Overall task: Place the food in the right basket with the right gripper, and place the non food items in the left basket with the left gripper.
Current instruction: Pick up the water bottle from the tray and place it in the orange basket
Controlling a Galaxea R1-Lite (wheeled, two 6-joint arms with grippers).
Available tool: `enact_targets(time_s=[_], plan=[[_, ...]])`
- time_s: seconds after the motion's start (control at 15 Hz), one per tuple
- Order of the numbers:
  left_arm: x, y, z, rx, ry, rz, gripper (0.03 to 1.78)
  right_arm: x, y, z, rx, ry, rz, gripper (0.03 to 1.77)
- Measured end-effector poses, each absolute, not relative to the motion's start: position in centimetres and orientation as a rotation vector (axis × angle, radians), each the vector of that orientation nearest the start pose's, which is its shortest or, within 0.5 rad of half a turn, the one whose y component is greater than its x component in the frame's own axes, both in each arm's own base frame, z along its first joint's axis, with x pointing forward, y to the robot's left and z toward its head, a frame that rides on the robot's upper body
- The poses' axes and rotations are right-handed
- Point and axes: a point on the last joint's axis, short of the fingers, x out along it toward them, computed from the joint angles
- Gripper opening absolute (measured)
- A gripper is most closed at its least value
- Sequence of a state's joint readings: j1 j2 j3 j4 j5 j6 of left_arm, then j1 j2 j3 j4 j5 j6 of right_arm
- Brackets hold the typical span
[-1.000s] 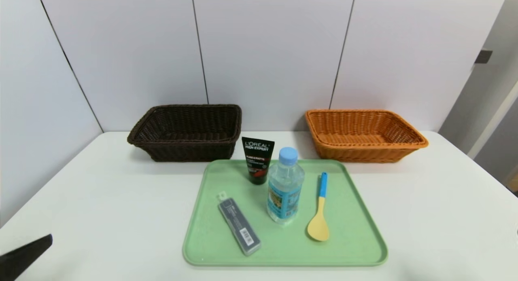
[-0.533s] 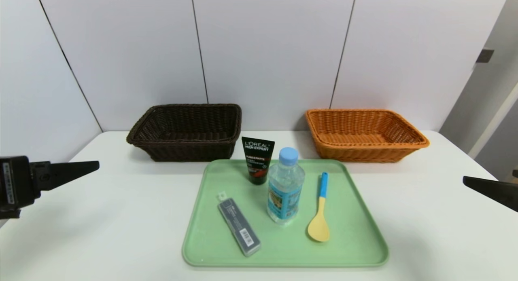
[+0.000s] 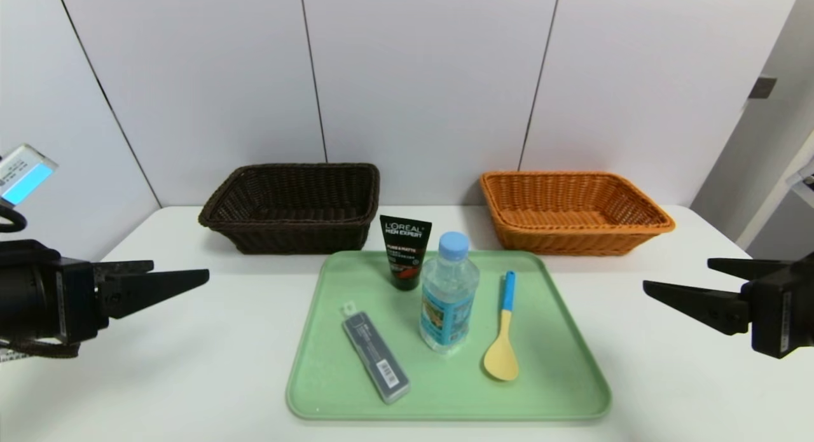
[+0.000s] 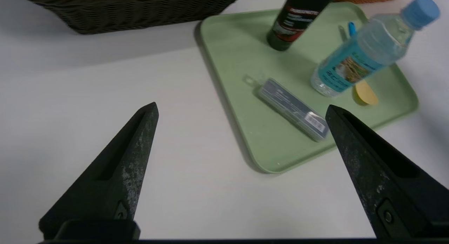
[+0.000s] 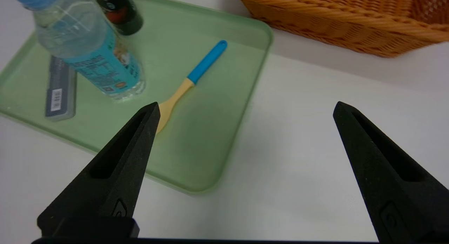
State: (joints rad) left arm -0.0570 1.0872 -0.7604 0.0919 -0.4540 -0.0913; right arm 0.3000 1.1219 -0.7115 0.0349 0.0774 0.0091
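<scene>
Water bottle (image 3: 448, 292), black tube (image 3: 404, 250) upright on tray – grey case (image 3: 375, 356), spoon (image 3: 502, 331) flat.

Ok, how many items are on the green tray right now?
4: black tube upright at the back, water bottle upright mid-tray, grey flat case lying front left, spoon lying right. None seem hidden.

A smooth white rectangular table (image 3: 191, 340) fills the foreground, and a flat pale-green plastic tray (image 3: 559, 391) with rounded corners and a low raised rim lies at its middle. Behind the table stands a plain pale-grey panelled wall (image 3: 420, 79) crossed by thin dark seams. A small dark bracket (image 3: 759, 88) sits at the far right.
</scene>
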Motion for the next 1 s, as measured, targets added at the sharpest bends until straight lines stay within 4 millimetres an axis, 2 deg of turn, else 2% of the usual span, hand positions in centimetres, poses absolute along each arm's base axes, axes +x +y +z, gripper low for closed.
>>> enact_targets(time_s=[0.27, 0.47, 1.0], plan=[[13.4, -2.8, 22.8, -0.132, 0.355, -0.591, 1.69, 15.9, 6.6, 21.0, -0.049, 0.383, 0.452, 1.71], [12.9, -3.7, 21.2, -0.069, 0.342, -0.67, 1.69, 16.0, 8.1, 19.7, -0.072, 0.431, 0.523, 1.71], [13.7, -4.6, 19.9, -0.029, 0.351, -0.726, 1.69, 17.5, 13.4, 17.7, -0.095, 0.33, 0.7, 1.71]])
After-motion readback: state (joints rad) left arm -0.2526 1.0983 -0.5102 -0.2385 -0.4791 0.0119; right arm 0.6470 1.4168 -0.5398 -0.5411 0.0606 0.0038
